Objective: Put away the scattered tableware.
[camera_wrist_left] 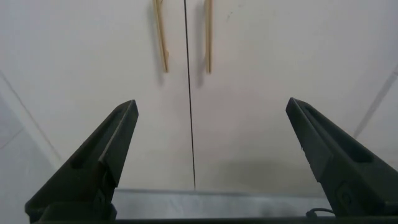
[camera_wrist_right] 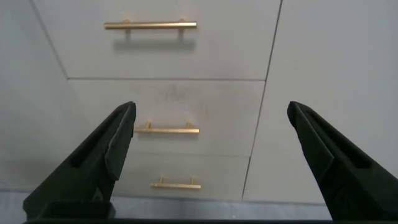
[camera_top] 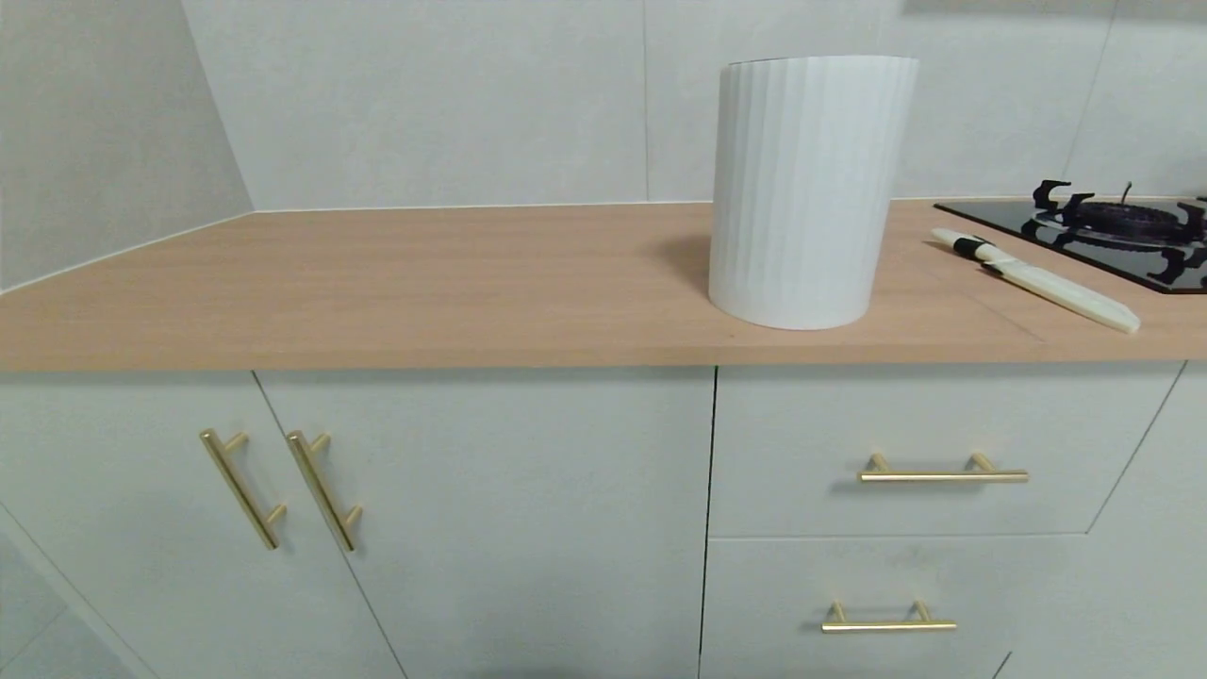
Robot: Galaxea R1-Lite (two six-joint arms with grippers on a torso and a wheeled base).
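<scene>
Needing more height first, with left gripper (camera_wrist_left: 210, 104) and right gripper (camera_wrist_right: 210, 106) splayed empty; then pinch white knife (camera_top: 1035, 281) crosswise, clear of ribbed canister (camera_top: 801, 189).

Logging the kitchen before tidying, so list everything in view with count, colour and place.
Container: one, white, upright on the countertop.
Utensil: one, white with black band, on the countertop beside the hob.
Hob: one, black, countertop's far right.
Countertop: one, wood-brown.
Cabinet doors: two, pale grey, gold handles, below left.
Drawers: three, pale grey, gold handles, below right.
Left gripper: one, black, open, facing the doors.
Right gripper: one, black, open, facing the drawers.
</scene>
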